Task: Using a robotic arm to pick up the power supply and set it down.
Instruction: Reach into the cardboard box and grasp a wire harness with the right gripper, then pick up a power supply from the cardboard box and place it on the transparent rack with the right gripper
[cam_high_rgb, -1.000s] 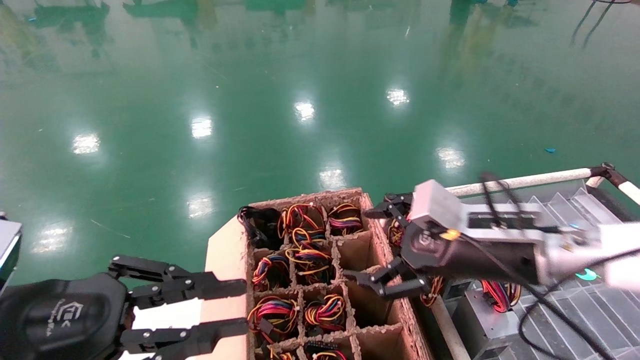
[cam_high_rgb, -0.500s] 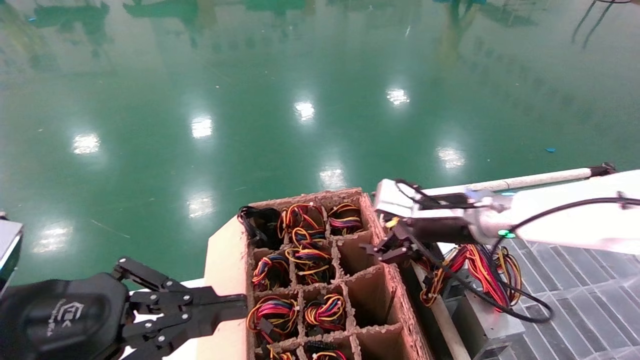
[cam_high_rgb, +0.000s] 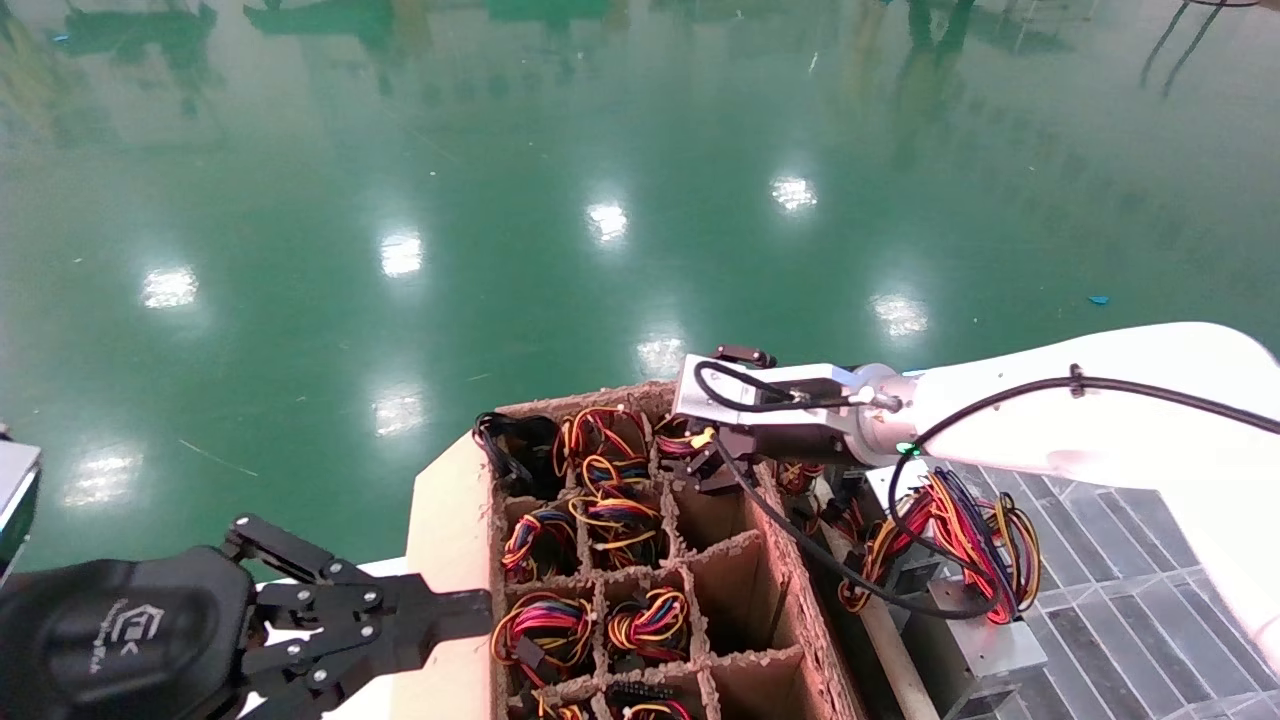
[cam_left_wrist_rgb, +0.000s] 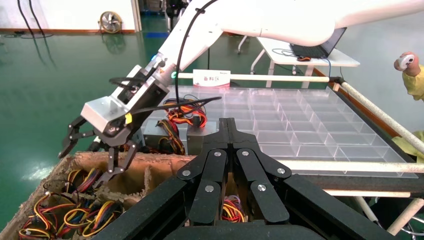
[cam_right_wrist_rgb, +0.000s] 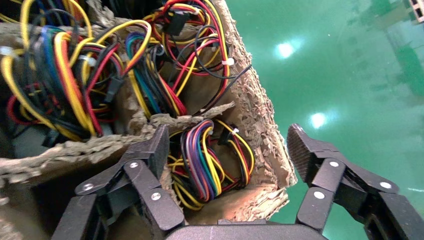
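Note:
My right gripper (cam_high_rgb: 704, 462) hangs open over the far right corner cell of the divided cardboard box (cam_high_rgb: 812, 640). In the right wrist view its fingers (cam_right_wrist_rgb: 157, 145) straddle a coil of coloured wires (cam_right_wrist_rgb: 210, 160) and the frayed outer box wall (cam_right_wrist_rgb: 262, 117); nothing is held. No metal box shows under that coil. A power supply (cam_high_rgb: 985, 652), silver with red and yellow wires (cam_high_rgb: 960, 540), lies right of the box on the clear tray. My left gripper (cam_high_rgb: 478, 606) is shut and empty at the box's near left side.
Several other cells hold wire coils (cam_high_rgb: 545, 625); some cells are bare. The left wrist view shows the right gripper (cam_left_wrist_rgb: 91, 159), two silver power supplies (cam_left_wrist_rgb: 199, 141) beside the box, and the clear compartment tray (cam_left_wrist_rgb: 300, 117) with a white rail (cam_left_wrist_rgb: 260, 77). Green floor lies beyond.
The right arm swung left from above the power supplies by the tray to the box's far right corner cell, still open. The left gripper went from open to shut.

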